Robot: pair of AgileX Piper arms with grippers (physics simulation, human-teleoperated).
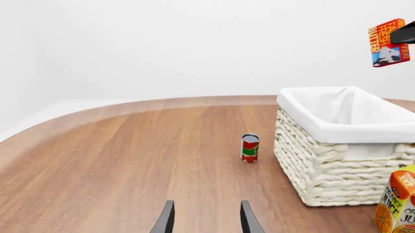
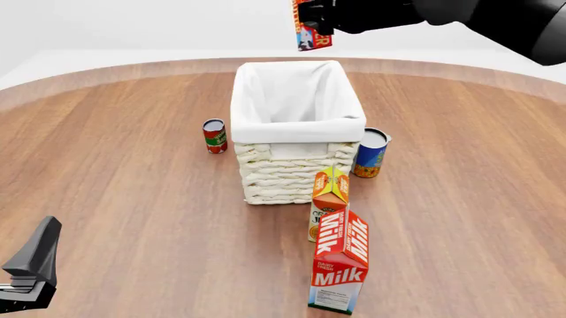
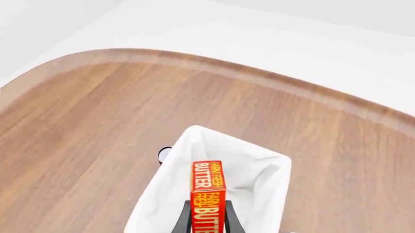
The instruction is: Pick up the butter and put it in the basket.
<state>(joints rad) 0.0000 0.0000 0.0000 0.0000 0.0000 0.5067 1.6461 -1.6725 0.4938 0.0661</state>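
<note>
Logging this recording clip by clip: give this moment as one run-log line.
phase: carry | right gripper: shut on butter, held above basket | left gripper: open, low, holding nothing | butter not yet in basket

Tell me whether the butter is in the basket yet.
Not yet. The butter hangs in the air above the basket, clamped in the right tool.

We see a wooden table (image 2: 132, 172) bearing the basket (image 2: 296, 169), a red can (image 2: 215, 136) left, a blue can (image 2: 370, 152) right, and (nearer) juice (image 2: 330, 199) and milk cartons (image 2: 340, 268).
</note>
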